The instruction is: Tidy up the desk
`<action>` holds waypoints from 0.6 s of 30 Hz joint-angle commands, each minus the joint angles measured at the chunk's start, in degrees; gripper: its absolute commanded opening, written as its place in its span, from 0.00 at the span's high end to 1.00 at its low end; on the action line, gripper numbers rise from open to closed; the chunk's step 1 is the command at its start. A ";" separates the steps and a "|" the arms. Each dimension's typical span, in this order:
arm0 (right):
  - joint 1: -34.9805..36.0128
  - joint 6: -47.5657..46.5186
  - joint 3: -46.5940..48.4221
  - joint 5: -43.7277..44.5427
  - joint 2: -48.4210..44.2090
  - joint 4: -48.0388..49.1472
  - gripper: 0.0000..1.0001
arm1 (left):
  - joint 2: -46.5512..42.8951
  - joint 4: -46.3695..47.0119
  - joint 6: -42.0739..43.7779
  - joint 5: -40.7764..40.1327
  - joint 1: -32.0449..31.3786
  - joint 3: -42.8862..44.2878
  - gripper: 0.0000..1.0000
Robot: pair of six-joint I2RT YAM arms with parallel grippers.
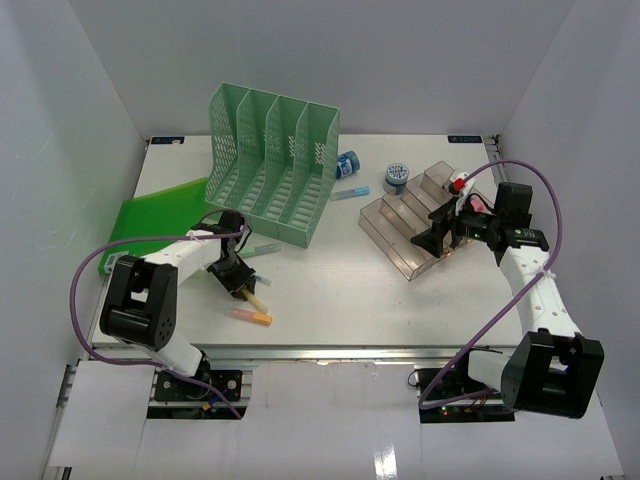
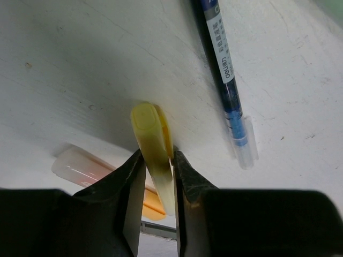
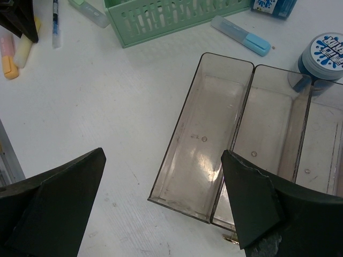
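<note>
2 pincers hang over the white table [image 1: 340, 290], which fills the walled booth, rigid and fixed; only its clutter can be lifted. Nearest, the left pincer [image 2: 158, 179] is clamped mid-barrel on a light, slick yellow highlighter [image 2: 151, 139]; the pen [image 2: 225, 75] beside it reads "deli". Farther off, the right pincer [image 3: 163, 160] gapes wide, empty, above the clear tray [image 3: 211, 134]

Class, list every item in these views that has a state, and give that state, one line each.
left claw, shut on yellow highlighter
right claw, open, empty
yellow highlighter, held by left claw
clear tiered tray, near compartments empty
green file rack, upright
blue pen, lying flat on desk
orange highlighter, lying flat on desk
blue jar, upright, lid on
</note>
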 commanded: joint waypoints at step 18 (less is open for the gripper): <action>-1.12 -2.98 0.50 -4.92 0.10 -1.99 0.04 | -13.89 8.60 3.60 15.20 -5.01 6.74 1.00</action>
